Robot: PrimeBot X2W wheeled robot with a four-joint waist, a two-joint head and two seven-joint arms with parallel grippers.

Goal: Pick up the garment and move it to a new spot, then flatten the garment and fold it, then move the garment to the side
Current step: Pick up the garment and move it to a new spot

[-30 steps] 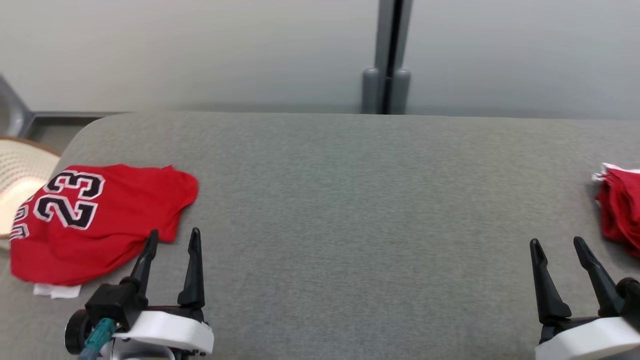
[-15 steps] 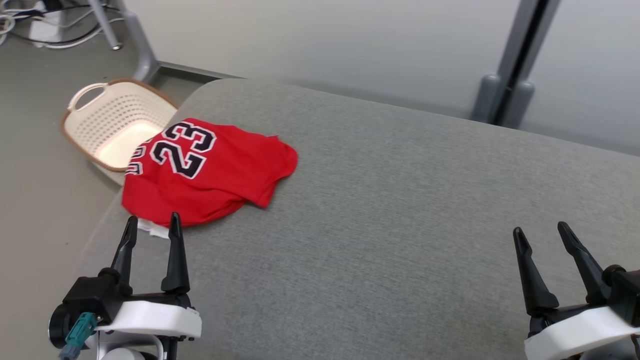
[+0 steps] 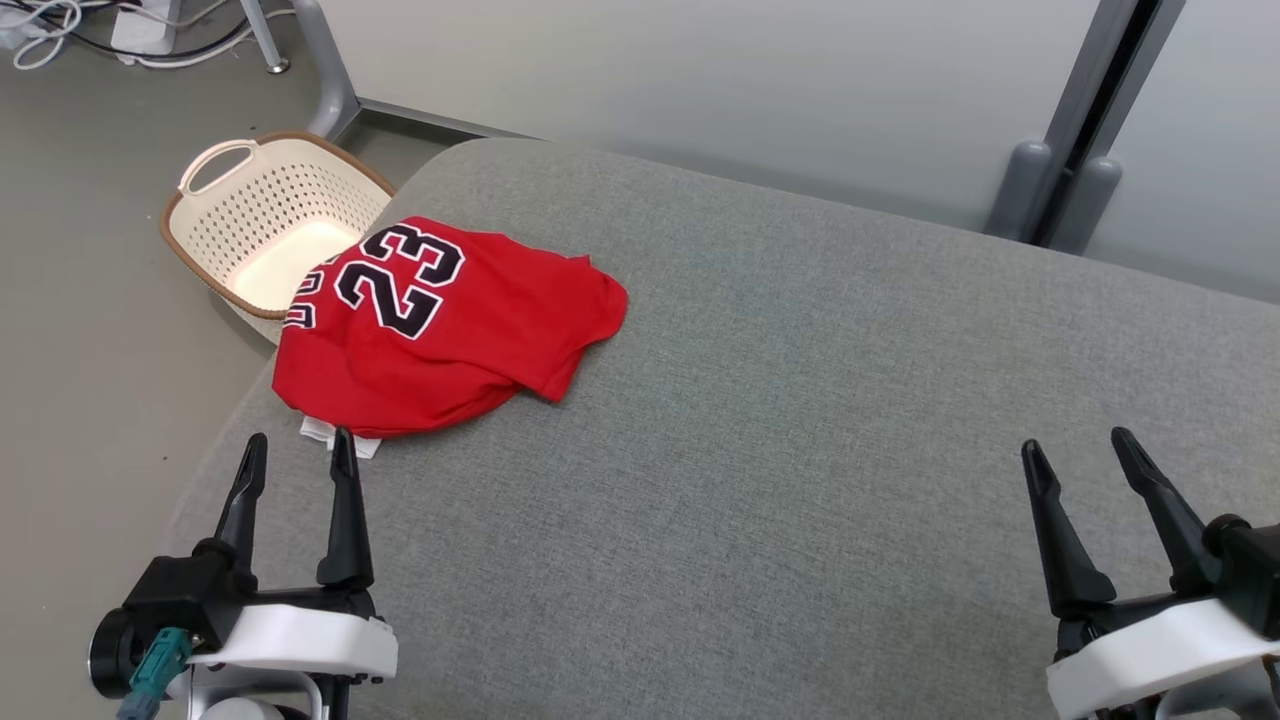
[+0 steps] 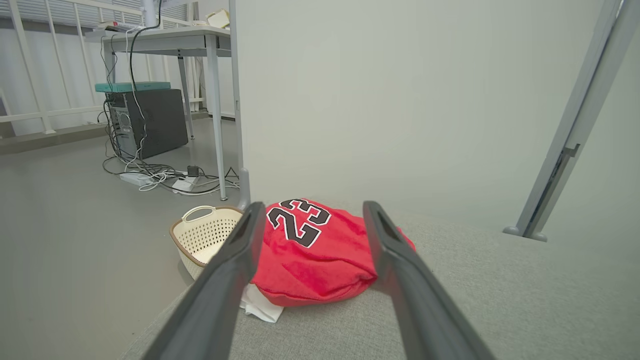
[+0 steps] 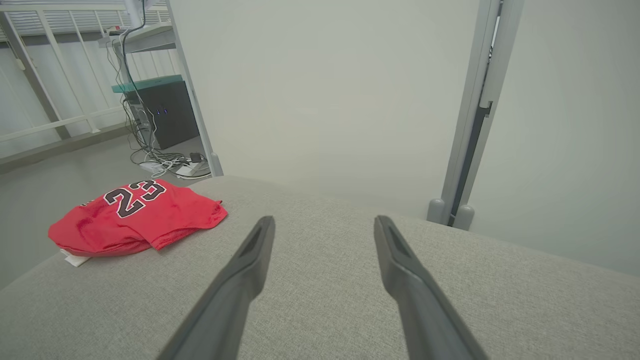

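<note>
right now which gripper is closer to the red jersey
Left. The left gripper sits open just short of the red jersey, not touching it. The right gripper, also open, is far off across the grey surface.

- Garment (image 3: 450, 330) lies on the desk (image 3: 800, 450), at its far-left corner.
- Basket (image 3: 270, 230) stands on the floor (image 3: 100, 350), just left of the garment, off the desk.
- Left end effector (image 3: 298, 440) is just before the garment; right end effector (image 3: 1075, 441) is well apart, to the right.

Beyond the left claw (image 3: 297, 447) a pale partition wall (image 3: 700, 100) rises, grey floor (image 3: 90, 330) to its left (a desk (image 4: 165, 37) over tangled cables (image 4: 150, 175)).
</note>
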